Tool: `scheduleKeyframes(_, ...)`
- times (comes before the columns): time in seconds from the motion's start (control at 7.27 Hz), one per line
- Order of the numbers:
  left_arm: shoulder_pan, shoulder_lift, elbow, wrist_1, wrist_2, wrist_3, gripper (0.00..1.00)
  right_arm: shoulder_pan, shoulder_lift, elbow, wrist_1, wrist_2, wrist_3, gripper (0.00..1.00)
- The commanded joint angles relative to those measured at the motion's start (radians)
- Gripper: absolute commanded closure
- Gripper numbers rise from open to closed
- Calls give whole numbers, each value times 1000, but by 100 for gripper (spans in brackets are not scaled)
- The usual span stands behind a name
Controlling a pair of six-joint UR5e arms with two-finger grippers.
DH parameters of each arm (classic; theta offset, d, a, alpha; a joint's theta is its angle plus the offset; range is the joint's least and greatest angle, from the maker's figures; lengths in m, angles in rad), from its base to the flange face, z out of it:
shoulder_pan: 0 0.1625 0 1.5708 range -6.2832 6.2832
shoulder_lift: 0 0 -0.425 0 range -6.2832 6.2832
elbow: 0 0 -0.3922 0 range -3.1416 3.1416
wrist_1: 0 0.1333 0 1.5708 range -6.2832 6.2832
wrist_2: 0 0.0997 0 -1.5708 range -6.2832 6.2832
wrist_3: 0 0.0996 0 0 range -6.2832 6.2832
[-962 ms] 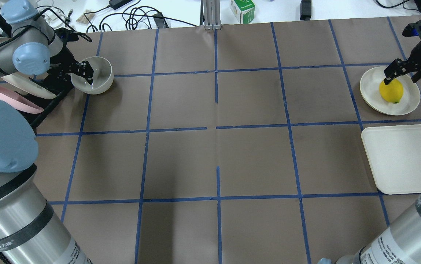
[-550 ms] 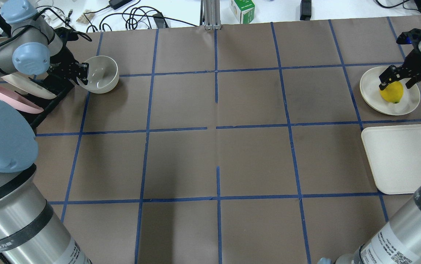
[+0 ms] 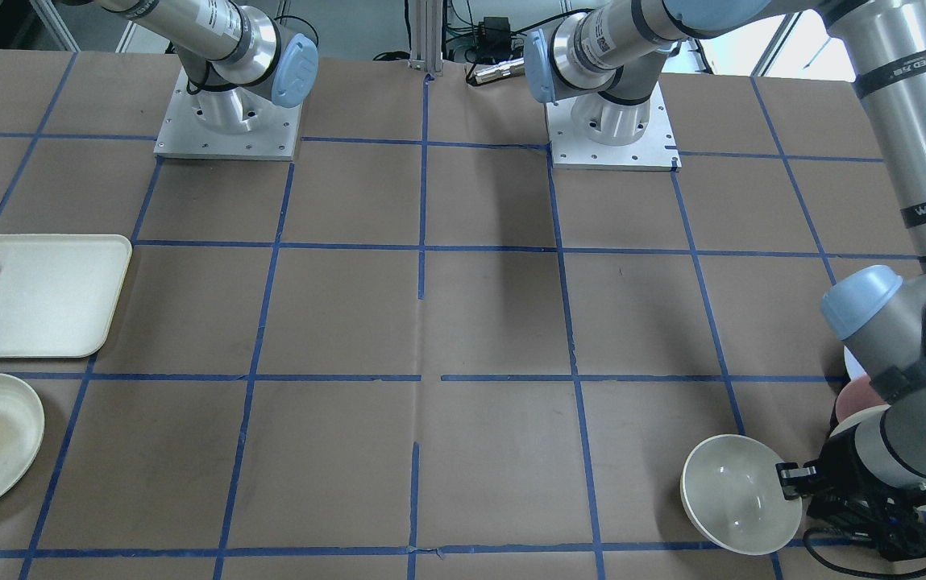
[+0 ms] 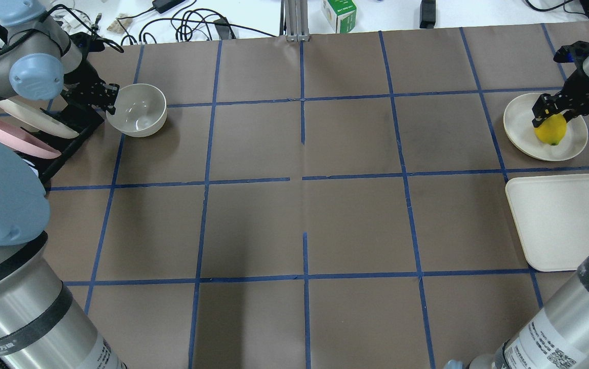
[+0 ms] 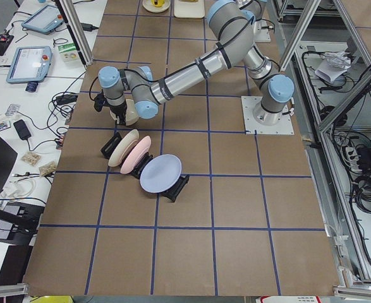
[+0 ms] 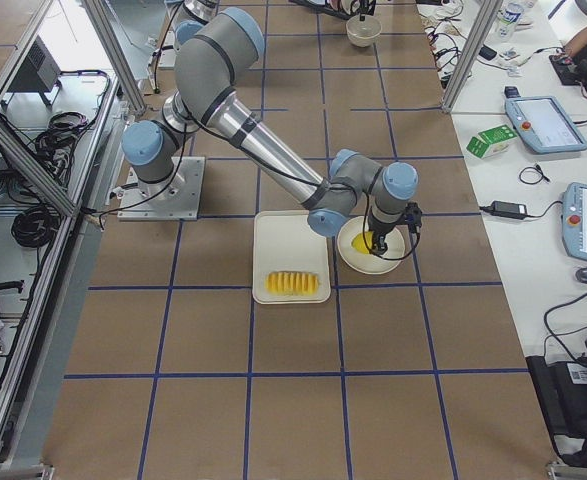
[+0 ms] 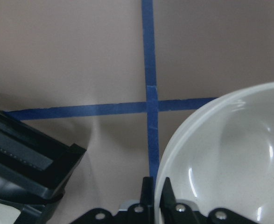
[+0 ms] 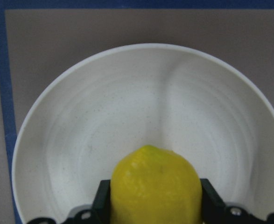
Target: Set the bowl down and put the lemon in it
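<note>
The left gripper's (image 4: 108, 98) jaws are clamped on the bowl's (image 4: 140, 110) rim, one finger inside and one outside, as the left wrist view shows. The right gripper's (image 4: 552, 117) jaws are closed on the lemon (image 4: 550, 132), with a finger (image 8: 104, 198) pressed to each flank.

The bowl is at the table's far left, just beside the rack (image 4: 76, 123), mouth up. Whether its base is clear of the table I cannot tell. The lemon is over the plate (image 4: 519, 125) at the far right, well apart from the bowl. Whether it rests on the plate or is lifted is also unclear.

The bowl looks stiff, glossy and breakable. It would likely be slippery under a thin rim pinch, and its weight hangs off to one side of the grip. The rim is the sensible hold, but it should be carried level and set down gently.

The lemon looks firm and light, with rounded, waxy skin, so it may roll or squirt out if squeezed near an end. The grip across its widest part suits it.

The bowl is round and has no long axis. The lemon's long axis runs between the fingers. One end points away from the wrist camera, toward the robot's side in the overhead view.
</note>
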Motion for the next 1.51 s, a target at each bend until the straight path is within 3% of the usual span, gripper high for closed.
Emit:
scheduleKeyframes(0.0,-8,47,7,-94,-44,-6,100,8,-65,-11,58,-5,30,100)
scheduleKeyframes(0.41,1,27,-2,-64,-41,22,100,84,-185,-11,156,-7,79,100)
scheduleKeyframes(0.96,-11,62,13,-107,-47,-22,100,237,-292,-11,282,-7,357,100)
scheduleKeyframes(1.38,-134,111,-49,-191,-225,-175,100,323,-326,-12,305,-5,503,100)
